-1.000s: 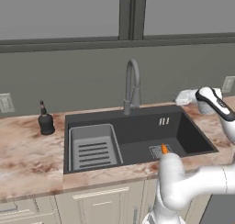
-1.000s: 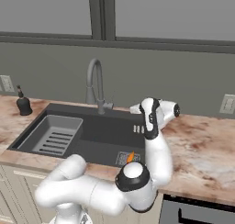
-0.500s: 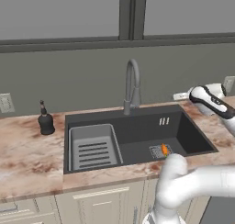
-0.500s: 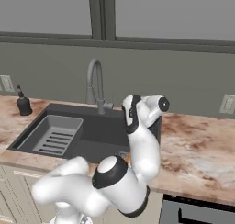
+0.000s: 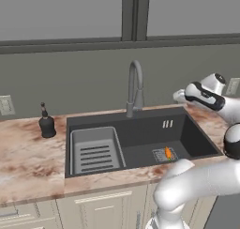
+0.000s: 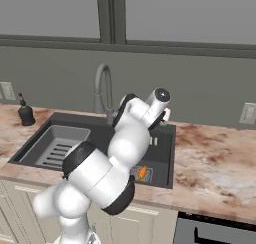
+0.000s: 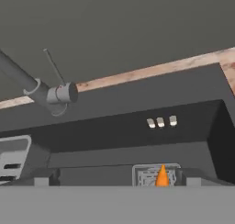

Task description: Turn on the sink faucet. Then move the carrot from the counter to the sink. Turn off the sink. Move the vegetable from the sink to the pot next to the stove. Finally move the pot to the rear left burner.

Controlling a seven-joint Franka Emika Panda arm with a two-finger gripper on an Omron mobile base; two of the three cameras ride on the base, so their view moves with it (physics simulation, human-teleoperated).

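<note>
The orange carrot [image 5: 168, 153] lies on the drain grate at the bottom of the dark sink [image 5: 140, 135], toward its right side; it also shows as carrot [image 6: 142, 172] and carrot [image 7: 161, 176]. The grey curved faucet [image 5: 135, 87] stands behind the sink's middle, and its thin lever [image 7: 54, 66] sticks up from the base. My gripper [image 5: 179, 96] hovers above the sink's back right corner, to the right of the faucet and apart from it. It is open [image 7: 117, 182], its tips wide apart with nothing held. The pot and stove are out of view.
A grey ribbed tray [image 5: 94, 152] fills the sink's left half. A black soap dispenser [image 5: 46, 122] stands on the marble counter to the left. Bare counter [image 6: 215, 158] stretches right of the sink, with a dark appliance front [image 6: 215, 230] below it. The wall rises close behind the faucet.
The arm has swung and the hand has drifted left and slightly up, from beside the sink's right rim toward the faucet. The jaws stayed open and the carrot has not moved.
</note>
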